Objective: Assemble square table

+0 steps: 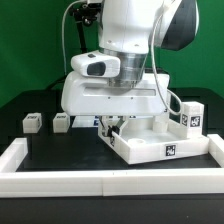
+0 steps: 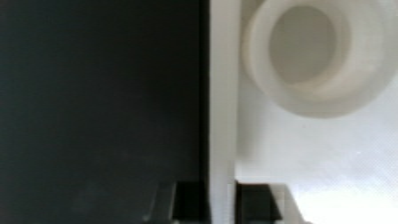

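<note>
The square table's large white slab (image 1: 150,143) lies at the exterior view's right, with a black-white tag on its near edge. My gripper (image 1: 112,127) is down at the slab's left edge. In the wrist view the gripper (image 2: 226,205) is shut on the slab's thin edge (image 2: 222,100), with one dark finger (image 2: 192,203) on each side. A round corner socket (image 2: 313,52) shows on the slab face. Two small white tagged leg blocks (image 1: 31,122) (image 1: 61,121) stand on the black table to the left. One more tagged leg block stands behind the slab at the right.
The long white U-shaped border wall (image 1: 105,183) runs along the front and up both sides (image 1: 16,155). Black table surface (image 1: 70,150) lies between the wall and the leg blocks. The arm's white body hangs over the slab.
</note>
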You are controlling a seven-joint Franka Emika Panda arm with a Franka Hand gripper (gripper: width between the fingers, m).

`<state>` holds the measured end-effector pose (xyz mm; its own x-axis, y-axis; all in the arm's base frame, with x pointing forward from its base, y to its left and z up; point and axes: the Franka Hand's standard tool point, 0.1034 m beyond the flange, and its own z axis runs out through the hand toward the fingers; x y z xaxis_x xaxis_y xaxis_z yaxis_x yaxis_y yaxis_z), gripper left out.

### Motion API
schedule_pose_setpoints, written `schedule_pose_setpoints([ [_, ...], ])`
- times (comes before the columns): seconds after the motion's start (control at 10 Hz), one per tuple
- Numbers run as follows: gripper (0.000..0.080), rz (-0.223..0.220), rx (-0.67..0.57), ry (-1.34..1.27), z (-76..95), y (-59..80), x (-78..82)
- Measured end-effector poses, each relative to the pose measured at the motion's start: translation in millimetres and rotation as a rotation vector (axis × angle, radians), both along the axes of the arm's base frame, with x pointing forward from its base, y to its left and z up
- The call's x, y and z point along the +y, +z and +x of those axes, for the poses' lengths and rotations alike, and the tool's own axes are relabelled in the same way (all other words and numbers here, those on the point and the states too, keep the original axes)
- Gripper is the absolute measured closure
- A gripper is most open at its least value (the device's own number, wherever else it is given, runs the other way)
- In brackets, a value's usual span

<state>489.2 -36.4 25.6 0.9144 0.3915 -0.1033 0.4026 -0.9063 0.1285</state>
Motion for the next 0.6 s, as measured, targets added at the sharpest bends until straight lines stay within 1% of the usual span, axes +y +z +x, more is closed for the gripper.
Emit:
schedule_pose_setpoints([
  [0.4,0.0736,-0.012,0.049,0.259,0.3,0.1,-5.7],
  [0.6,0.0736,-0.029,0.07,0.479,15.6,3.9,2.3],
])
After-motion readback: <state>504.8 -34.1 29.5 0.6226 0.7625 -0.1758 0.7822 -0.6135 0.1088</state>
